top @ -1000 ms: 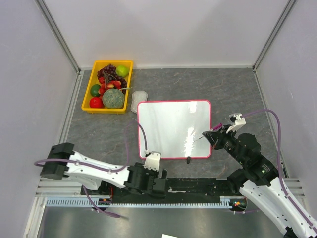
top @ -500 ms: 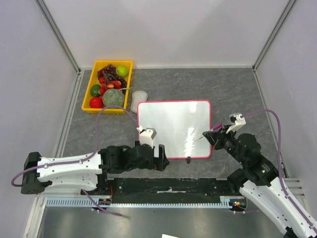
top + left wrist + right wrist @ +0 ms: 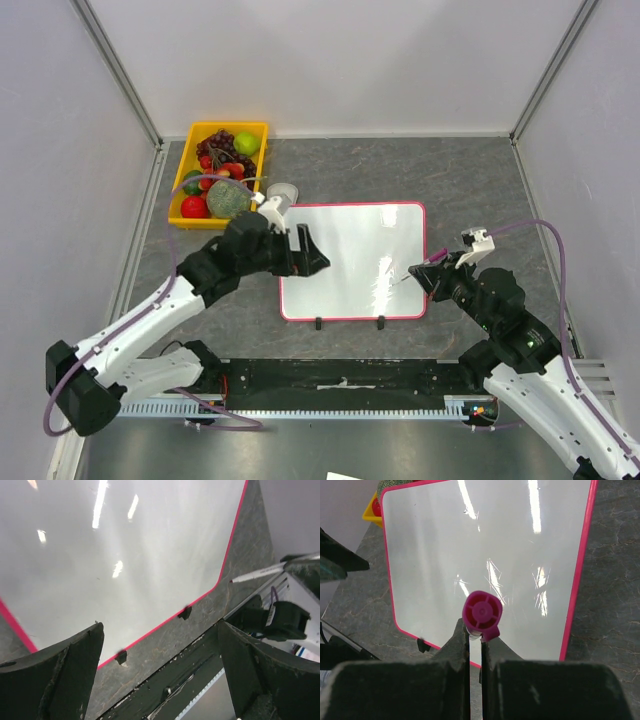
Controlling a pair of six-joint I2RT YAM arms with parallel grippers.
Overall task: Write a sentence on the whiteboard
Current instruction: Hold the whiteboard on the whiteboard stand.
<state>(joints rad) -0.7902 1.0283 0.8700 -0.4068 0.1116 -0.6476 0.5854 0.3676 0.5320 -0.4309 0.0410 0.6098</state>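
The whiteboard lies flat mid-table, glossy white with a pink-red frame and two black feet on its near edge. Its surface is blank; no sentence shows on it. My left gripper is open and empty, hovering over the board's left edge; the left wrist view shows the board between its spread fingers. My right gripper is shut on a white marker with a magenta end, just off the board's right edge, the tip pointing at the board.
A yellow tray of fruit stands at the back left. A small white oval object lies between the tray and the board. A black rail runs along the near edge. Walls close in on three sides.
My left arm has swung up from the table's near edge to the board's left edge, gripper open. The right arm, the marker and the board have not moved.
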